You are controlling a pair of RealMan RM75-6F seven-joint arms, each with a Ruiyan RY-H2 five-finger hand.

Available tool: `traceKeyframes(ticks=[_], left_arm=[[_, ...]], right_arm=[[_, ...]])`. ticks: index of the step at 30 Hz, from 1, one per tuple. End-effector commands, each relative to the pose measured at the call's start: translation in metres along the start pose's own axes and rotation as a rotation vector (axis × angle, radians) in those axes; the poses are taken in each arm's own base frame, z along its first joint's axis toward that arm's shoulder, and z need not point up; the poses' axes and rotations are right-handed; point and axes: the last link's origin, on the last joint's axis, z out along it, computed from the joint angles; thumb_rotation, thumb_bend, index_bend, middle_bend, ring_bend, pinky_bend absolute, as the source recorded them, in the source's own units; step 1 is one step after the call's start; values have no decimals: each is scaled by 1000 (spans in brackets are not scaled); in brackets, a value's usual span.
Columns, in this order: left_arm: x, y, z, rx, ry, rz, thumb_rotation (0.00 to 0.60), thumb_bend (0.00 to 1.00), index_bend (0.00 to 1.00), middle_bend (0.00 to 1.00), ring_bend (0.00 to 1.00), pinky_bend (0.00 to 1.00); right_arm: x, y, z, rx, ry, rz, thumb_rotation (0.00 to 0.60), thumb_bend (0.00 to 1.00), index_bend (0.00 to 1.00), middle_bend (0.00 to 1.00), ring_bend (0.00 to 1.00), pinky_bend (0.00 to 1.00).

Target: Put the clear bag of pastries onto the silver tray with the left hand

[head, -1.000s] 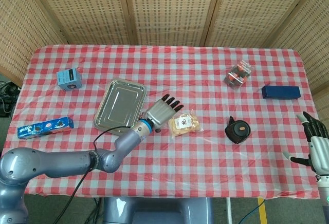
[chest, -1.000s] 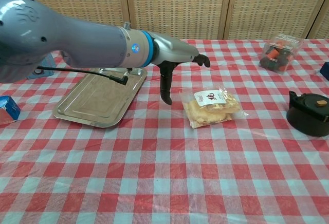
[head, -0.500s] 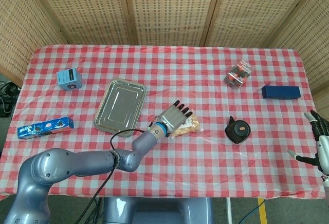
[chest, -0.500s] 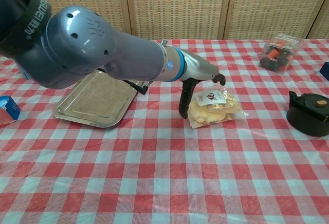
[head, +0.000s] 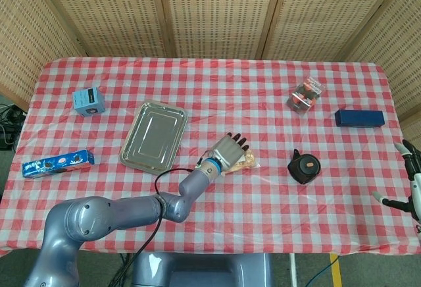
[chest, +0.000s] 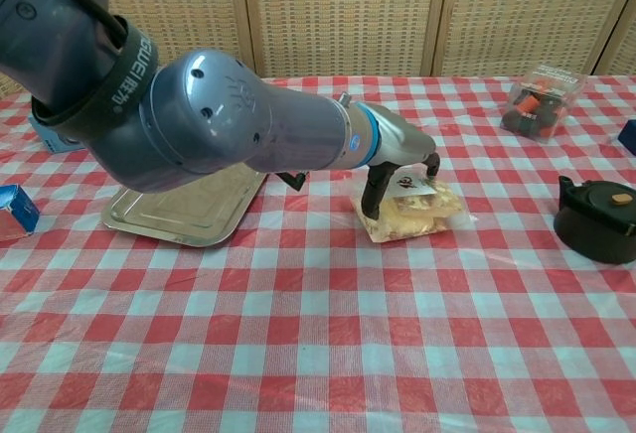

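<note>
The clear bag of pastries (head: 249, 162) (chest: 425, 216) lies flat on the checked cloth, right of the silver tray (head: 152, 135) (chest: 189, 202). My left hand (head: 228, 151) (chest: 402, 159) is laid over the bag's left part, its fingers stretched across the top. In the chest view the thumb (chest: 372, 195) points down against the bag's left edge. The bag is still on the cloth and most of it is hidden in the head view. My right hand (head: 411, 183) shows only at the right edge of the head view, fingers apart and holding nothing.
A black round case (head: 304, 166) (chest: 596, 216) sits right of the bag. A clear box of small items (head: 306, 94) (chest: 537, 100) and a dark blue box (head: 358, 117) lie further back right. A small blue box (head: 88, 101) and a blue cookie pack (head: 58, 162) lie left of the tray.
My left hand has travelled right from beside the tray and come down over the bag. The right hand has drifted further out of the head view's right edge.
</note>
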Motion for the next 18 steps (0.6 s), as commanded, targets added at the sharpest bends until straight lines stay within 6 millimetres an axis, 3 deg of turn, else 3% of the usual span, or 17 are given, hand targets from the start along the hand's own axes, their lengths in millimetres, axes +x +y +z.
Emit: traceKeyframes(ticks=[1,11,18], left_arm=[[-2,-1,2,24,47,2,600,403,361,146,133,329],[-7,-6,-4,15,128,7,600,417,425,200,179,353],[3,-28,-19,35,204,-3,600,417,427,200,179,353]], right_arm=[[0,-1,-1,7,1,2,600,53,0,0,0,0],[1,0,0,7,11,-1,600,53,0,0,0,0],[2,-2,-2,13,14,-4,600,53,0,0,0,0]])
